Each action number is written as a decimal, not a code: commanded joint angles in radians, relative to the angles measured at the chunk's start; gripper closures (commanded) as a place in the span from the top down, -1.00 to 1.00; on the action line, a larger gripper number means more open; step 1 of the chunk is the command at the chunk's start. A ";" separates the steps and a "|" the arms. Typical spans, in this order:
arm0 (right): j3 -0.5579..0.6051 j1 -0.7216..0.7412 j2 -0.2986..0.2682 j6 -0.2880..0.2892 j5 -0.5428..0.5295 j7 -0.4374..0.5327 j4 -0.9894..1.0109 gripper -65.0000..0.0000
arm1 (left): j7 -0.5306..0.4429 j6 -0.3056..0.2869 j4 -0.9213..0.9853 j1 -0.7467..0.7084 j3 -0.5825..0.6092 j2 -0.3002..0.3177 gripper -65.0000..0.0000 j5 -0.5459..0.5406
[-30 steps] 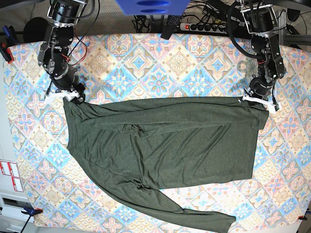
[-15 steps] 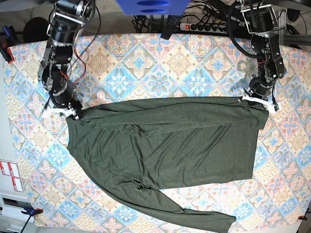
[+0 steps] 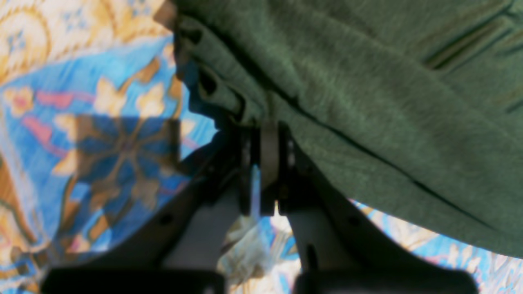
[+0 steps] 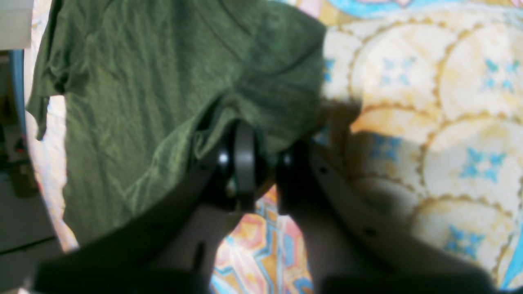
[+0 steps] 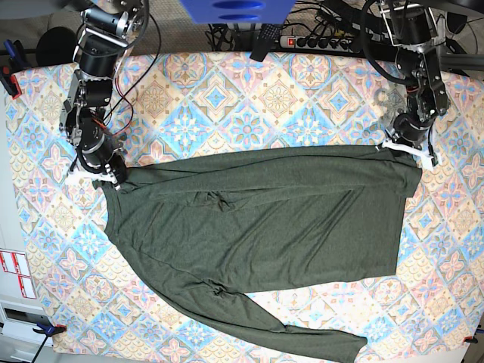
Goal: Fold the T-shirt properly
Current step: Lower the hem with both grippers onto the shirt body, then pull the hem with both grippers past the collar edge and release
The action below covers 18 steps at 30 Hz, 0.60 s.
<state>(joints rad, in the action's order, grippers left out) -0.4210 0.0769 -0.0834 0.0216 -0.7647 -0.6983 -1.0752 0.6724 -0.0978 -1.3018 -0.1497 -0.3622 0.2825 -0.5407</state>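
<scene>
The dark olive-green long-sleeved T-shirt (image 5: pixel 257 219) lies spread across the patterned table, one sleeve trailing toward the front edge (image 5: pixel 302 340). My left gripper (image 5: pixel 409 150) is shut on the shirt's far right corner; the left wrist view shows its jaws pinched on folded fabric (image 3: pixel 269 134). My right gripper (image 5: pixel 103 175) is closing on the far left corner; the right wrist view shows cloth (image 4: pixel 171 81) bunched between its jaws (image 4: pixel 251 163). Both corners sit low over the table.
The table is covered by a colourful tiled-pattern cloth (image 5: pixel 249 106). A power strip and cables (image 5: pixel 318 39) lie at the front left corner. A blue object (image 5: pixel 227 11) hangs at the top centre. Clamps (image 5: pixel 9 79) hold the cloth at the left edge.
My right gripper has moved down and leftward. My left gripper has held its corner nearly in place. The shirt's top edge is now stretched taut and smoother.
</scene>
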 commanded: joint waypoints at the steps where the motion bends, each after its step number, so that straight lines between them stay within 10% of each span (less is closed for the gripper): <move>1: -0.020 0.001 -0.011 -0.010 0.011 -0.016 -0.010 -0.96 | -0.010 0.000 -0.042 0.002 -0.005 0.022 -1.00 -0.002; 18: -0.065 -0.282 -0.011 -0.010 0.009 -0.017 -0.265 -0.99 | -0.010 0.000 -0.243 -0.238 -0.007 0.068 -1.00 -0.002</move>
<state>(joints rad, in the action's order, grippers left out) -0.4789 -0.2035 -0.0811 0.0280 -0.7734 -0.7223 -1.3262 0.6853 -0.1036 -1.5219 -0.3859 -0.3592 0.3325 -0.5491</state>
